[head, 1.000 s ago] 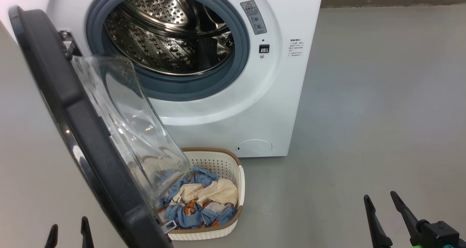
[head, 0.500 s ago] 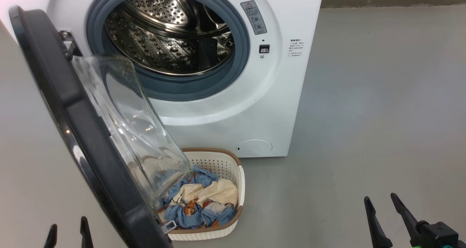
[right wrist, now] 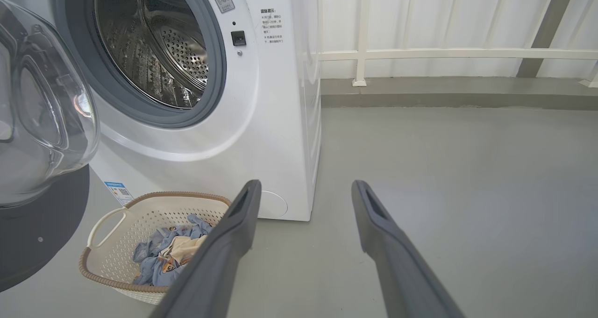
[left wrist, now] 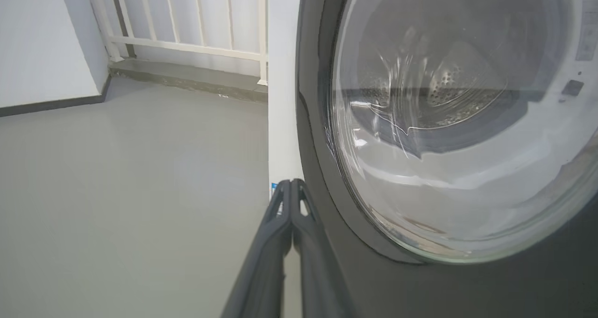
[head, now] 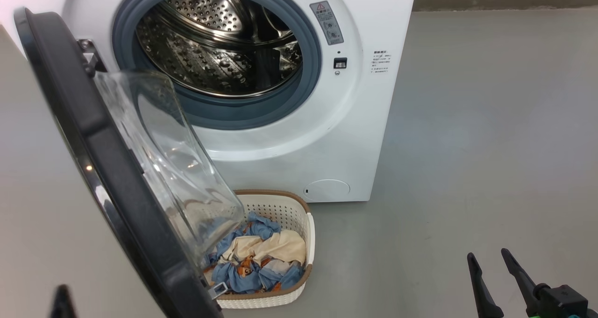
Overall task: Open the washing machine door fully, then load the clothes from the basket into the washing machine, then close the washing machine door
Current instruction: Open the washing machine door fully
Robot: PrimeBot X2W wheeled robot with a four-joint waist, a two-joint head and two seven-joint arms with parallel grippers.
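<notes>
The clothes (right wrist: pixel 159 259) — seemingly soft, light and floppy, probably best pinched at a raised fold — lay in the basket (right wrist: pixel 140 224) ahead and left of the right gripper (right wrist: pixel 304 183), its fingers spread and empty.

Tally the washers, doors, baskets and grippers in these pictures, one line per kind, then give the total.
Washer: 1
Door: 1
Basket: 1
Grippers: 2 (left gripper, right gripper)
Total: 5
</notes>
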